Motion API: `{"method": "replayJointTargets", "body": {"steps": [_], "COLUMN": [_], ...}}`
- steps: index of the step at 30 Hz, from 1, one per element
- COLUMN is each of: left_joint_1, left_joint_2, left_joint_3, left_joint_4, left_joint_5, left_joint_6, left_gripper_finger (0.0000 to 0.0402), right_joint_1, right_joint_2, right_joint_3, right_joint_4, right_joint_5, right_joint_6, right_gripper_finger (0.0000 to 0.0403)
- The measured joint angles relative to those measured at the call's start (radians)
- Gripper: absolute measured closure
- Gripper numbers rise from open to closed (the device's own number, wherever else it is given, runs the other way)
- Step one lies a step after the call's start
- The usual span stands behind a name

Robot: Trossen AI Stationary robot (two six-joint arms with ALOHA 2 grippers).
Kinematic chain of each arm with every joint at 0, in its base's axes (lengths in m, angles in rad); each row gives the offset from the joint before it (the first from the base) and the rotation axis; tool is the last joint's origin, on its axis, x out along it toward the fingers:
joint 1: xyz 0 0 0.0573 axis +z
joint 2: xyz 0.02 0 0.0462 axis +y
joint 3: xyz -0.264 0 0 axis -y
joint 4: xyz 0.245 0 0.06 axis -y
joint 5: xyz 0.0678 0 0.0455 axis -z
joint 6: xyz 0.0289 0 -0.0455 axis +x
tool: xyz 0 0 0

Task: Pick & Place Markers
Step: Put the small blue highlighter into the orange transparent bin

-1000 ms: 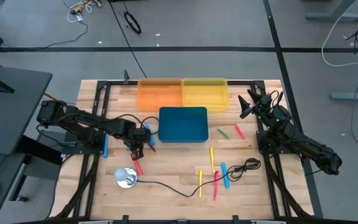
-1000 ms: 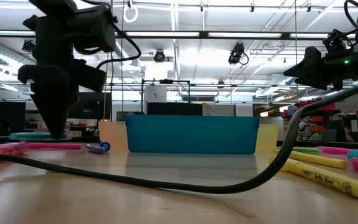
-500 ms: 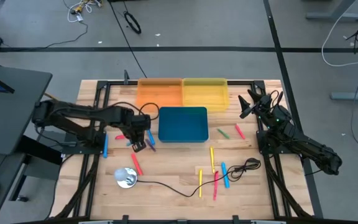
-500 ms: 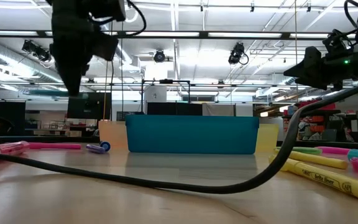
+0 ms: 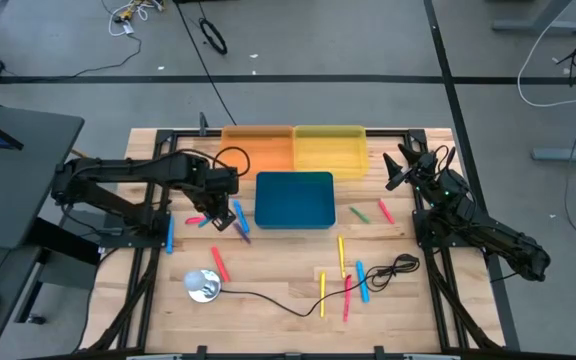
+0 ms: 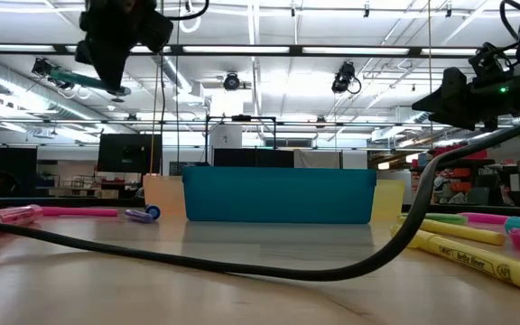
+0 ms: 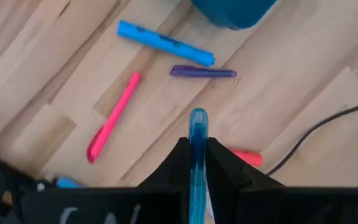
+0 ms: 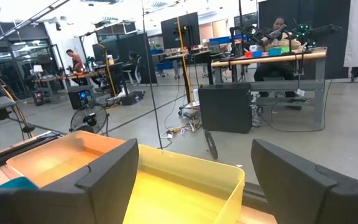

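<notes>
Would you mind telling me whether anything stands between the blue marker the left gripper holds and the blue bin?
Nothing visible does. The left gripper is shut on a blue marker, raised above the table just left of the blue bin. Only open air lies between them; the loose markers lie flat on the table below.

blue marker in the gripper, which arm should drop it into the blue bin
Left. The left gripper is already shut on the thin blue marker, raised just beside the blue rectangular plastic bin. The right gripper waits open at the far right, holding nothing.
</notes>
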Motion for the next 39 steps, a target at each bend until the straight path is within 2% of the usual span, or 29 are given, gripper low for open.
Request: {"method": "replayJointTargets", "body": {"steps": [6,13,19,28,39], "left_joint_1": [0.022,0.173,0.321,0.471,0.632], "left_joint_2": [0.000,0.021,0.069,0.130,0.325], "left_joint_3": [0.006,0.006,0.006,0.011,0.236], "left_joint_4": [0.000,0.030,0.098,0.178,0.084], "left_joint_5": [0.015,0.055,0.078,0.101,0.065], "left_joint_6": [-0.093,-0.155,-0.136,-0.135,-0.009], "left_gripper_finger": [0.0374,0.0374,0.0374,0.0374,0.0374], "right_joint_1": [0.000,0.000,0.000,0.000,0.000], "right_joint_2": [0.000,0.000,0.000,0.000,0.000], "right_joint_3": [0.000,0.000,0.000,0.000,0.000], "right_joint_4": [0.000,0.000,0.000,0.000,0.000], "right_joint_5": [0.000,0.000,0.000,0.000,0.000], "right_joint_6": [0.000,0.000,0.000,0.000,0.000], "right_gripper_finger": [0.0089,0.0089,0.0089,0.0089,0.0089]}}
